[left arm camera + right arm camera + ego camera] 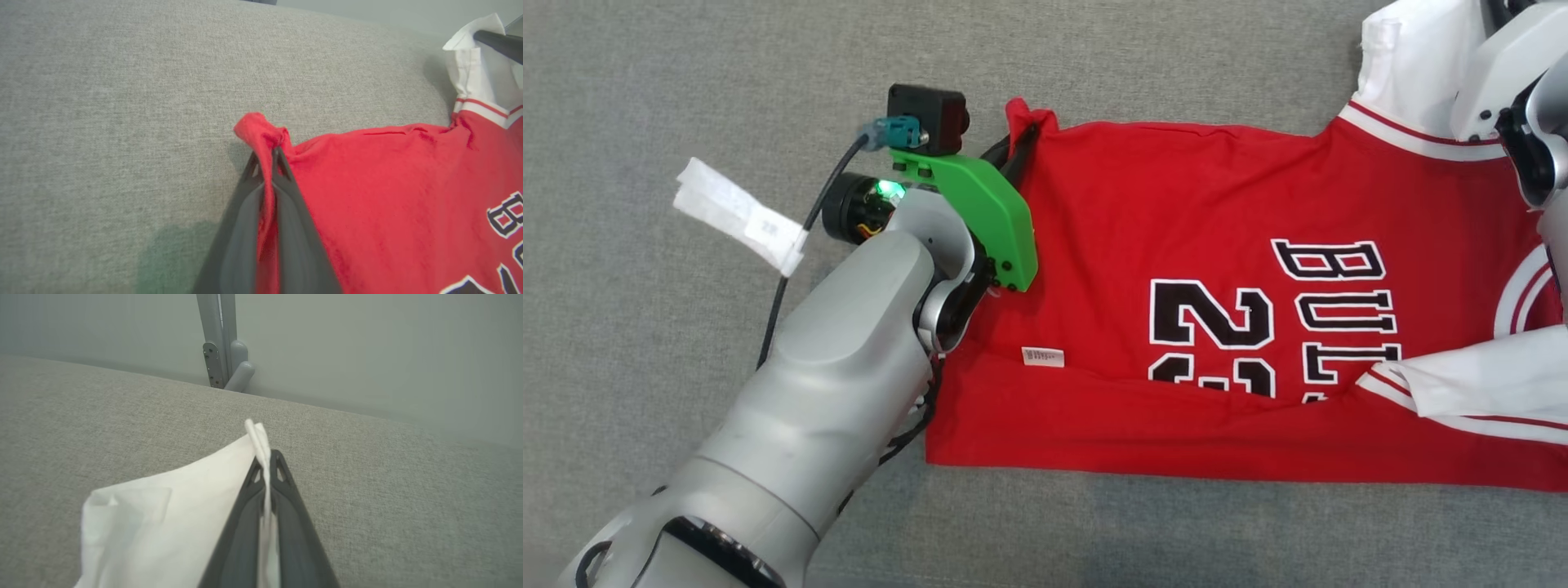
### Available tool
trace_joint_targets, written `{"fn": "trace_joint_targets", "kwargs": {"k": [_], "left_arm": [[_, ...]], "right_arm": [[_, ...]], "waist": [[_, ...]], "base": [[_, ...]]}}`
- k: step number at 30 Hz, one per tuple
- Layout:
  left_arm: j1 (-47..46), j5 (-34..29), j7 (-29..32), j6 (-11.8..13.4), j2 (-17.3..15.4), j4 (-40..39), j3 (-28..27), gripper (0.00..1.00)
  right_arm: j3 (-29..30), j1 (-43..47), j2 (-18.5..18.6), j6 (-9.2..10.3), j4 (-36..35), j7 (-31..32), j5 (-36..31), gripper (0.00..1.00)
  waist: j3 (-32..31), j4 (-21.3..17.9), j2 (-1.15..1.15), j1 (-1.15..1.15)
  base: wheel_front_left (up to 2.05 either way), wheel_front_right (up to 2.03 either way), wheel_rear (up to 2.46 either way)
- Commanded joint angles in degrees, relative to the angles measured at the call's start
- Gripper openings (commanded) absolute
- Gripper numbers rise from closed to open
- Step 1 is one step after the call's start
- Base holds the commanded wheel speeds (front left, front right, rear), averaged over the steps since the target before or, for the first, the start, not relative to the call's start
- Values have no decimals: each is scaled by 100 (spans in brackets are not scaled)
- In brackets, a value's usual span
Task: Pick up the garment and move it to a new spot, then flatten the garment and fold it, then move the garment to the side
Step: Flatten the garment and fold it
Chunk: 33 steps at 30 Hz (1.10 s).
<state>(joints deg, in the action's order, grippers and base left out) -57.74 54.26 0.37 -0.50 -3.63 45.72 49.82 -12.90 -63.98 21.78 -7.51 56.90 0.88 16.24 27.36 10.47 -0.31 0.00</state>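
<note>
1. While the left tool (271, 152) is clenched on the red hem corner (261, 126) and the right tool (269, 455) is clenched on the white sleeve edge (257, 435), note that the jersey (1176, 204) lies spread on the grey desk (686, 98), with its near edge folded over the number.
2. Expect slippage: each grip pinches only a thin bunch of cloth.
3. Raise both tools evenly. Uneven pulling would likely skew or wrinkle the jersey.
</note>
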Motion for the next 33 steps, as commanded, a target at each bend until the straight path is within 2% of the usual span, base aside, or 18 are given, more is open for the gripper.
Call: {"fn": "trace_joint_targets", "kwargs": {"k": [1,10,14,15,17,20,24,28,33], "left_arm": [[117,-56,-74,45,-116,-49,0,0],[780,-156,-513,380,-700,-877,-67,0],[1212,-187,-565,543,-1009,-1450,-33,0],[1440,-237,-605,643,-1205,-1783,-1,0],[1702,-279,-649,769,-1375,-2106,23,0],[2150,-306,-767,967,-1624,-2533,61,0],[2725,-189,-1034,1159,-1881,-2879,-54,0],[3204,-104,-1257,1132,-1976,-2922,-90,0],[3434,-70,-1384,1056,-1993,-2840,-135,0]], "right_arm": [[-68,135,56,6,-109,-44,107,0],[-391,1208,355,5,-1337,-227,1041,0],[-235,1958,528,5,-2072,-339,1386,0],[-72,2439,588,5,-2504,-370,1528,0],[138,2974,613,5,-2961,-369,1656,0],[495,3845,498,5,-3672,-288,1754,0],[882,4864,105,4,-4493,-104,1712,0],[1037,5501,-360,3,-4888,98,1574,0],[1012,5733,-577,3,-4903,189,1267,0]], "waist": [[-67,-117,31,0],[-510,-465,31,0],[-737,-593,31,0],[-849,-654,31,0],[-948,-716,31,0],[-1065,-821,31,0],[-1179,-992,31,0],[-1263,-1155,31,0],[-1328,-1254,31,0]], "base": [[0,0,0],[0,0,0],[0,0,0],[0,0,0],[0,0,0],[0,0,0],[0,0,0],[0,0,0],[0,0,0]]}}
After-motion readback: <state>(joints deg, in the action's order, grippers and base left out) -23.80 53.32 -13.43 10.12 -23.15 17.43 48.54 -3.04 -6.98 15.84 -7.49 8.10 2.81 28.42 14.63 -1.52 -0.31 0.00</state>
